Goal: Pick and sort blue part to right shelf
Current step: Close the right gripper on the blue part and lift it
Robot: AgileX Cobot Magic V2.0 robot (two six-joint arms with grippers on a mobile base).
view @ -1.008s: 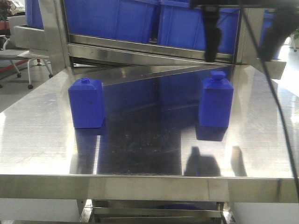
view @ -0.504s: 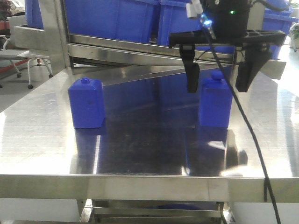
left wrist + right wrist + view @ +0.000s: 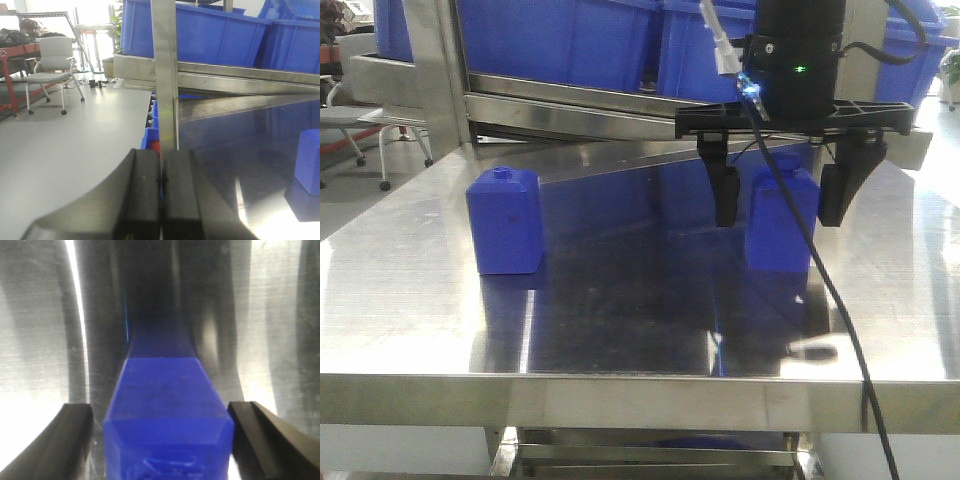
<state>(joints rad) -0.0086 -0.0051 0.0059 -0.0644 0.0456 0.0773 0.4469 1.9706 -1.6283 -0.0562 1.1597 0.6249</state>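
Currently straddles blue part [image 3: 782, 232] with right gripper [image 3: 778, 212] spread wide, gaps both sides, no contact. Stands upright on steel table [image 3: 410, 300], well right of other blue block [image 3: 505, 222], before right shelf [image 3: 570, 106]. Holds left gripper [image 3: 160, 200] pinched together, empty.

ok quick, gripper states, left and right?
Left gripper: shut, holding nothing.
Right gripper: open, one finger on each side of the blue part, not clamped on it.
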